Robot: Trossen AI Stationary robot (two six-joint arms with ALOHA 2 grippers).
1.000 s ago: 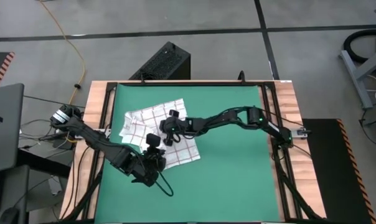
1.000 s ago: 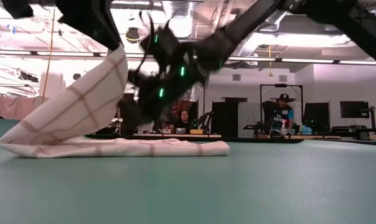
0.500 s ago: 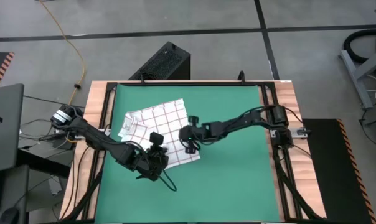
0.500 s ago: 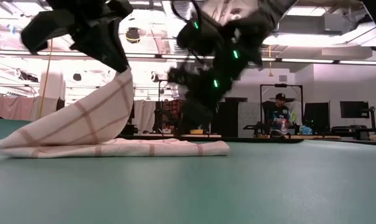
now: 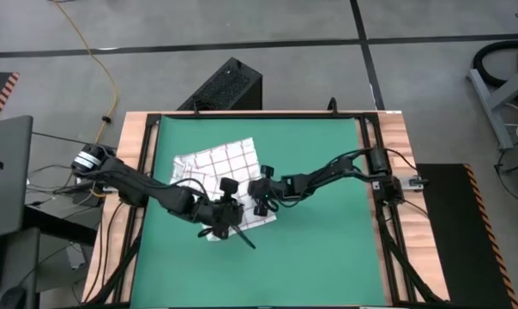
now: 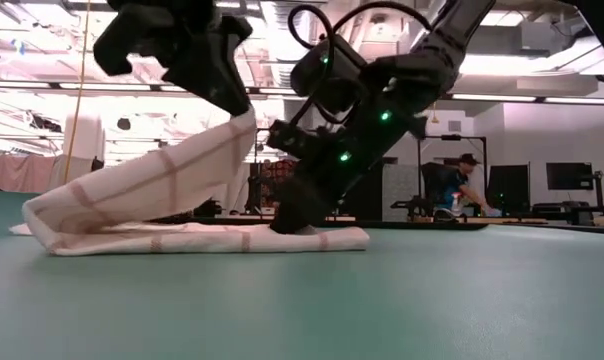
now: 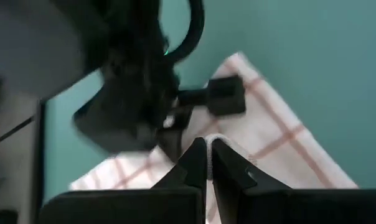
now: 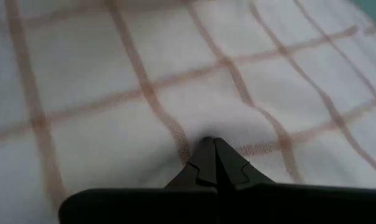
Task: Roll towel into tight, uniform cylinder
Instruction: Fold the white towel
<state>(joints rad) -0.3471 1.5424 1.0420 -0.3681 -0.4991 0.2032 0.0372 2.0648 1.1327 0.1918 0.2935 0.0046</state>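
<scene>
A thin, limp checked towel (image 5: pixel 220 176) lies on the green mat (image 5: pixel 328 232), one edge lifted and pinched in the left gripper (image 6: pixel 232 105), while the right gripper (image 6: pixel 292 222), fingers closed, presses it flat; best gripped by edges.

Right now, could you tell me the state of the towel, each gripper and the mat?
towel: partly folded, one edge lifted off the mat, the rest lying flat.
left gripper: shut on the towel's lifted edge, raised above the mat.
right gripper: shut, pressing down on the flat part of the towel.
green mat: flat, under the towel.
</scene>
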